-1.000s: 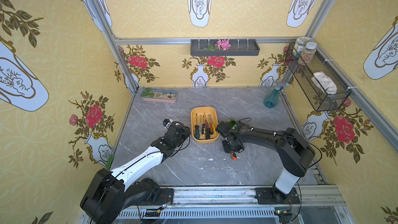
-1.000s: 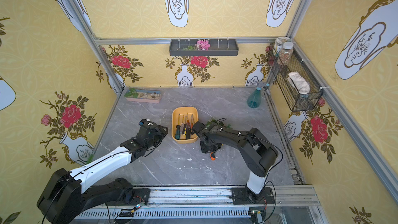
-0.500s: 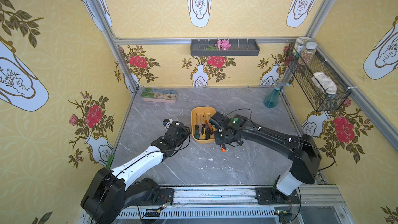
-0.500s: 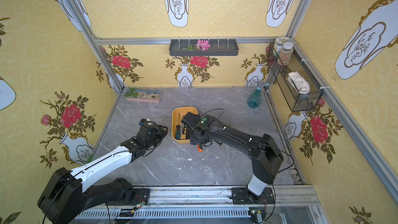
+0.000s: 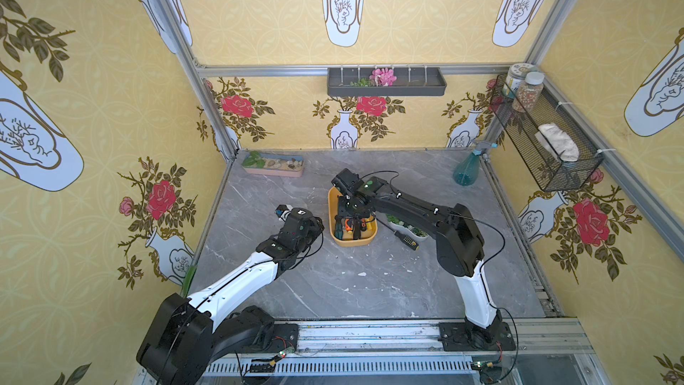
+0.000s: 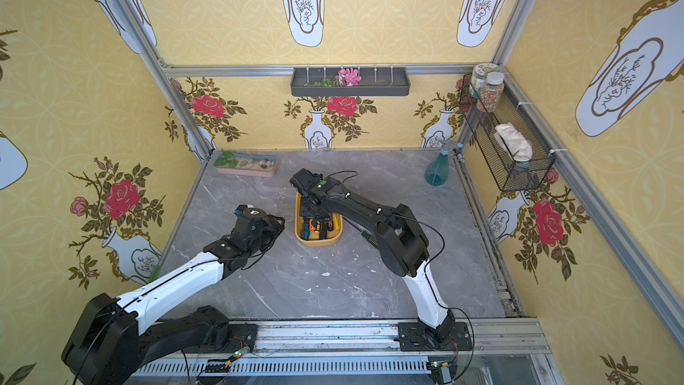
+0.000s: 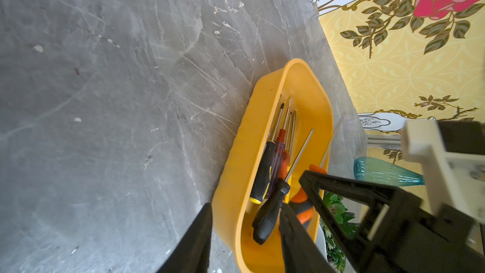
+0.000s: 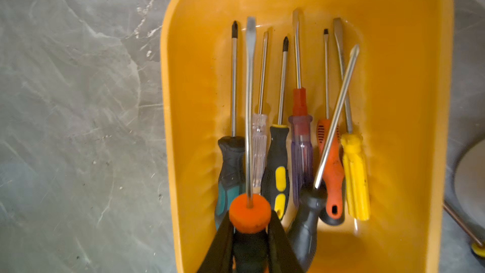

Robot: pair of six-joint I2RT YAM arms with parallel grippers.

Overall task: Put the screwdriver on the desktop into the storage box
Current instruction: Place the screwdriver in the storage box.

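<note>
While the right fingers (image 8: 220, 245) pinched the orange-collared screwdriver (image 8: 249, 212) by its handle above the storage box (image 8: 409, 101), the left fingers (image 7: 195, 242) hung spread and empty; stiff, light, rubber-gripped, it probably handled best held at that thick handle.

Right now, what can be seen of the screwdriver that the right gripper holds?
The screwdriver has a long bare metal shaft with a flat blade tip, a round orange collar, and a black handle that looks rubbery. The right gripper is shut on it just behind the collar, clamping it from both sides. It is held over the yellow storage box, pointing along its length like the other screwdrivers lying there. Whether it touches them cannot be told.
</note>
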